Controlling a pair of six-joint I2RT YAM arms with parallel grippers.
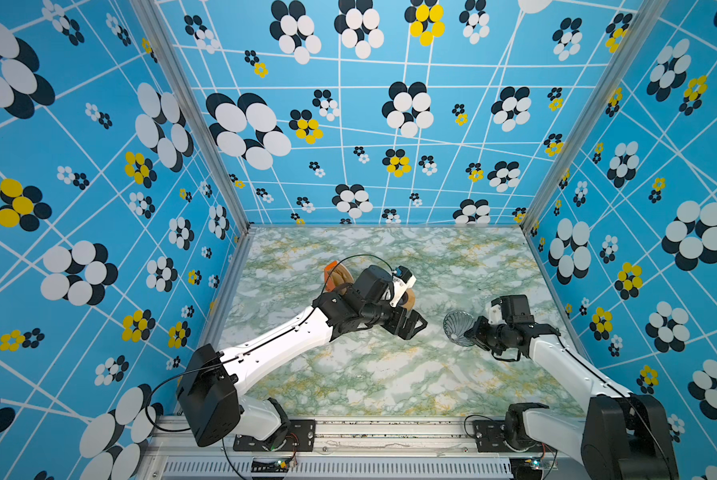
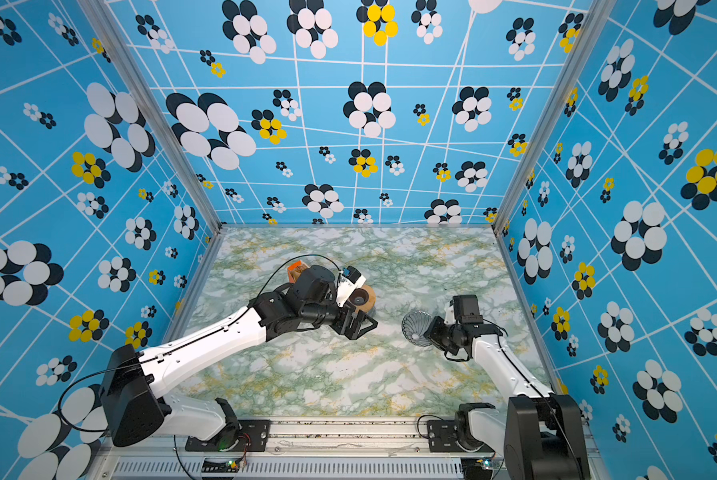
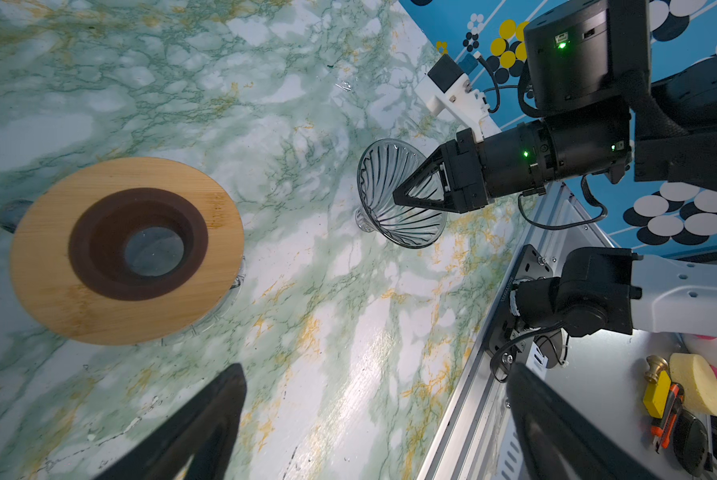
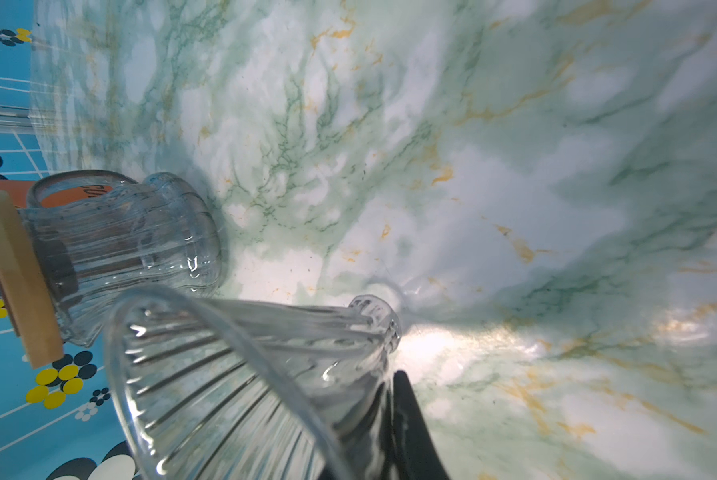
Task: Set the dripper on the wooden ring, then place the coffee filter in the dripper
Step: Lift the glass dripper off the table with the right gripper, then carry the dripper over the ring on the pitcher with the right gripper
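The dripper (image 1: 458,328) (image 2: 415,326) is a clear ribbed glass cone held upright at the marble table, right of middle. My right gripper (image 1: 471,332) (image 2: 430,332) is shut on its wall. In the right wrist view one black finger (image 4: 410,419) lies outside the dripper (image 4: 244,374) and the other shows through the glass. The left wrist view shows the right gripper (image 3: 398,197) at the dripper's (image 3: 379,174) mouth. My left gripper (image 1: 415,324) (image 2: 365,326) (image 3: 375,374) hangs open and empty over the table's middle. No single coffee filter shows.
A wooden ring (image 1: 410,299) (image 2: 367,297) (image 3: 57,266) with a dark hole tops a glass jug (image 4: 140,241) behind my left gripper. An orange packet (image 1: 332,270) (image 2: 296,268) of tan papers lies further back left. The rail (image 3: 473,374) runs along the table's front edge.
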